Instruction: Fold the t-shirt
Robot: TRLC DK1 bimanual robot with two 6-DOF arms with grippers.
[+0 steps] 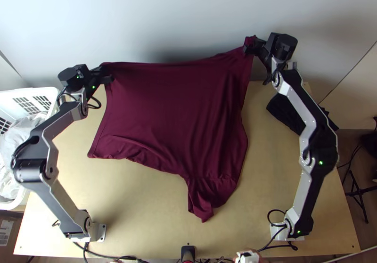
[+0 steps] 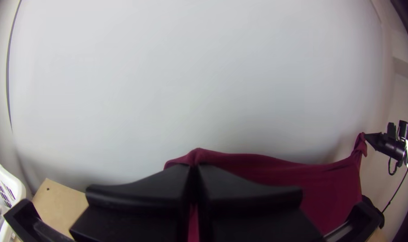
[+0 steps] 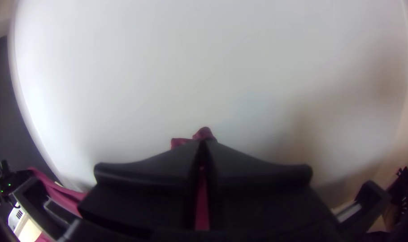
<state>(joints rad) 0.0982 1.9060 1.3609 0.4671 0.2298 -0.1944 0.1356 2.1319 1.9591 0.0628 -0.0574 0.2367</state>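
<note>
The dark red t-shirt (image 1: 174, 107) hangs stretched between both grippers at the table's far side, its lower part trailing toward the middle, with a bunched end near the front. My left gripper (image 1: 104, 74) holds its upper left corner; in the left wrist view the gripper (image 2: 194, 172) is shut on the cloth, a bit poking out past the fingertips. At the upper right corner is my right gripper (image 1: 253, 46). In the right wrist view that gripper (image 3: 203, 145) is shut on the t-shirt (image 3: 204, 133), with a small tuft beyond its tips.
A white basket (image 1: 35, 93) with pale cloth inside stands at the left. Black cloth (image 1: 285, 114) lies on the table's far right, partly under the right arm. Bare wooden table (image 1: 141, 206) shows in front of the t-shirt, and a pale wall rises behind.
</note>
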